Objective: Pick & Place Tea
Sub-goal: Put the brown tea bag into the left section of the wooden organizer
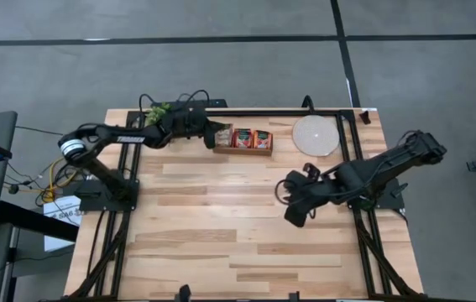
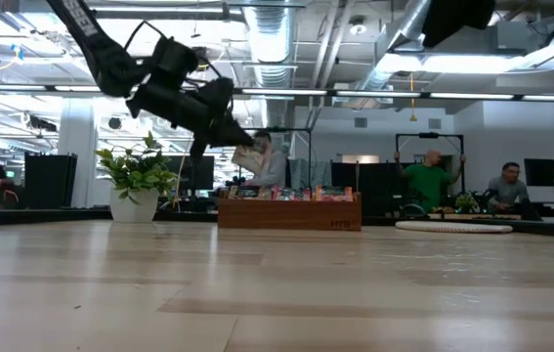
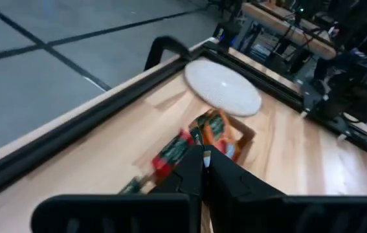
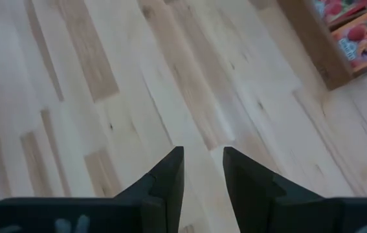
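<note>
While the left gripper (image 1: 217,132) hangs just above the left end of the wooden tray (image 1: 243,151) at the table's (image 1: 221,226) far edge, fingers pinched shut, low view shows a pale sachet (image 2: 248,156) at its tip, so probably gripping it. Remaining tea sachets (image 1: 253,138) stand in the tray. Step looks like mid-pick or carry; next move likely lowers the sachet into the tray's left end, then lets go. Right gripper (image 1: 292,220) waits over the table's right middle, fingers apart, empty. Pale disc (image 1: 316,135) sits near the far right corner; bare wood toward the near edge gives plenty of room.
</note>
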